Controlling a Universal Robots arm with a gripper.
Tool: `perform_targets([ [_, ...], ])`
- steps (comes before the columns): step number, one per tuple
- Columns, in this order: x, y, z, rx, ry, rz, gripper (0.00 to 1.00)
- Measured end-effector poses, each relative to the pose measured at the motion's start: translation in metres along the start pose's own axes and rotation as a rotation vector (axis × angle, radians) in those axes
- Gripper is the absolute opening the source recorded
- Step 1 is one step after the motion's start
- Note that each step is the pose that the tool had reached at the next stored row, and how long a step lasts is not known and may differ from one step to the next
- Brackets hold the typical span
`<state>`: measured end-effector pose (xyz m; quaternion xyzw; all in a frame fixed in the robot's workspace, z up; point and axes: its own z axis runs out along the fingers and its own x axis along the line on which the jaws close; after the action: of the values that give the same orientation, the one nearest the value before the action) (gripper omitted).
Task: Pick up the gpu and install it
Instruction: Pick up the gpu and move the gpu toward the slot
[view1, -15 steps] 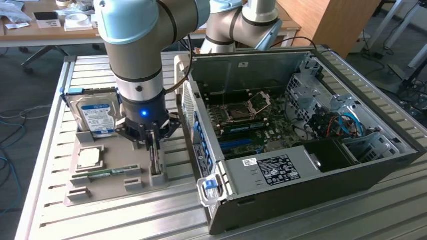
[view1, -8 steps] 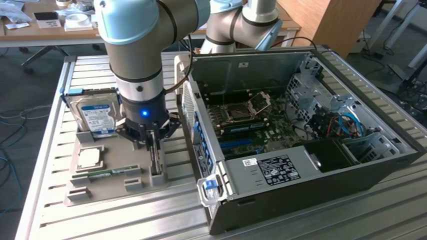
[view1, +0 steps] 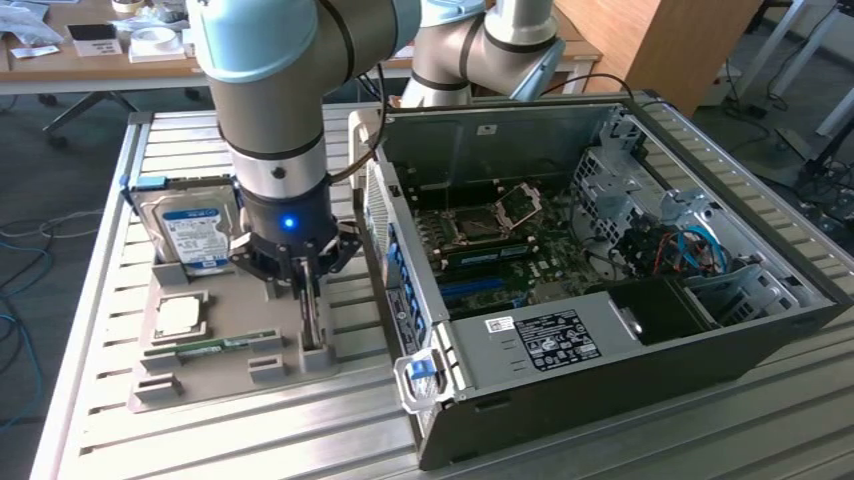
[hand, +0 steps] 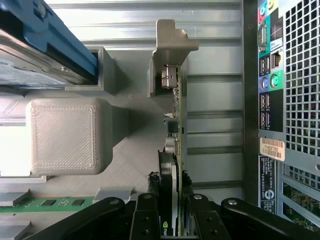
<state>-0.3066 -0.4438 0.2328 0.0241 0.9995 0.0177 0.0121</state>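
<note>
GPU (hand: 172, 165) stands on edge in the gray holder (hand: 130, 165), pinched between the narrowed fingers of the tool (hand: 172, 200); hard drive (view1: 194, 235) and memory stick (view1: 214, 347) share the holder; open computer case (view1: 747, 340) stands nearby on the desk (view1: 200, 440).

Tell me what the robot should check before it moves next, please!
1. Gripper closed on the graphics card: ok.
2. Card standing upright in the grey holder: ok.
3. Card lifted out of its slot: not ok, it sits in the holder.
4. Computer case open: ok.
5. Free slot inside for the card: cannot tell.
</note>
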Motion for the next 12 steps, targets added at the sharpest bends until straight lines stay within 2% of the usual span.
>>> perform_targets([
  [7, -0.001, 0.0008, -0.0223, -0.0001, 0.0, 0.0, 0.27],
  [12, -0.001, 0.0012, -0.0326, -0.0001, -0.0001, 0.0, 0.27],
])
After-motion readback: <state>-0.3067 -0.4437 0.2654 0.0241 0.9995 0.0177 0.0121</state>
